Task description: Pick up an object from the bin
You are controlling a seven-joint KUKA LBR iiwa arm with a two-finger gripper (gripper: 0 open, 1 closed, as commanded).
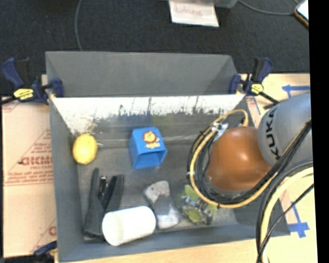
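My gripper (201,198) is low in the bin's front right part, mostly hidden beneath the arm's orange dome. Just below it, against the front wall, lies a small green and dark thing (195,212). To the left of that sit a grey stone-like lump (156,191) and a clear crumpled wrapper (168,214). A white cylinder (129,225) lies on its side further left along the front wall.
A blue cube with a lion picture (147,148) stands in the middle towards the back. A yellow lemon (85,149) rests by the left wall. A black stapler-like tool (101,202) lies at the front left, partly under the white cylinder.
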